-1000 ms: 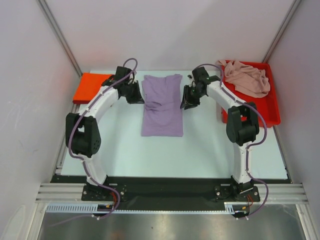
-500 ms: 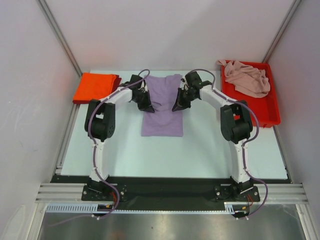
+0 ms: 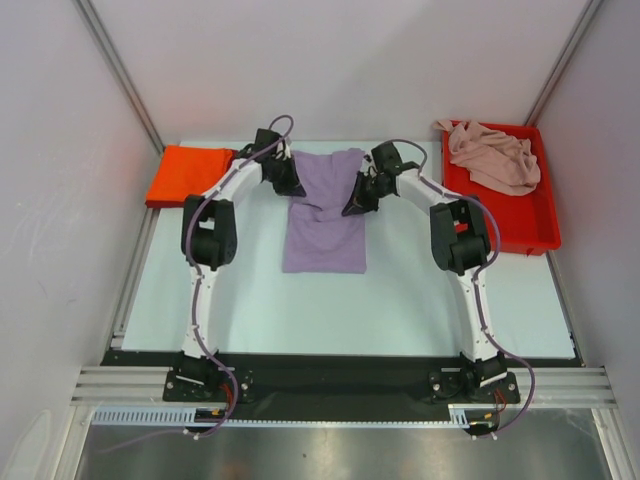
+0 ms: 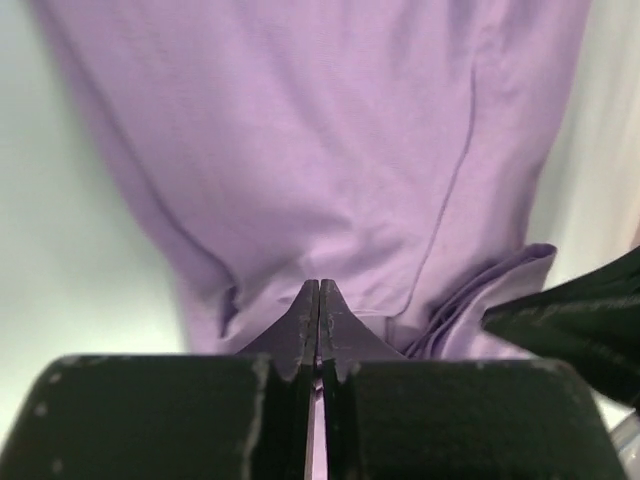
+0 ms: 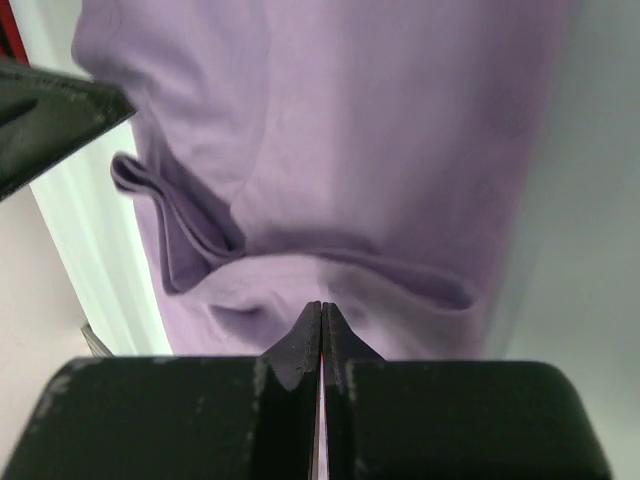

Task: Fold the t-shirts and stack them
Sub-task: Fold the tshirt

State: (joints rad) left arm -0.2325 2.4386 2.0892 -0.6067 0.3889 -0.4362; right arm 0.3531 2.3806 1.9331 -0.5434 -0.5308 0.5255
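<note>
Top view, upper centre: left gripper (image 4: 318, 290) and right gripper (image 5: 321, 308) each shut and empty over the lavender t-shirt (image 3: 323, 235), middle part.

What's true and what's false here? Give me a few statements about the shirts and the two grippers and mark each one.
1. The left gripper is shut and empty over the lavender t-shirt. True.
2. The right gripper hangs open, clear of any cloth. False: it is shut and empty over the lavender t-shirt as well.
3. The pale pink t-shirt lies crumpled in the red tray. True.
4. The orange-red t-shirt is stacked on the lavender t-shirt. False: it lies apart from it, at the far left of the table.
</note>
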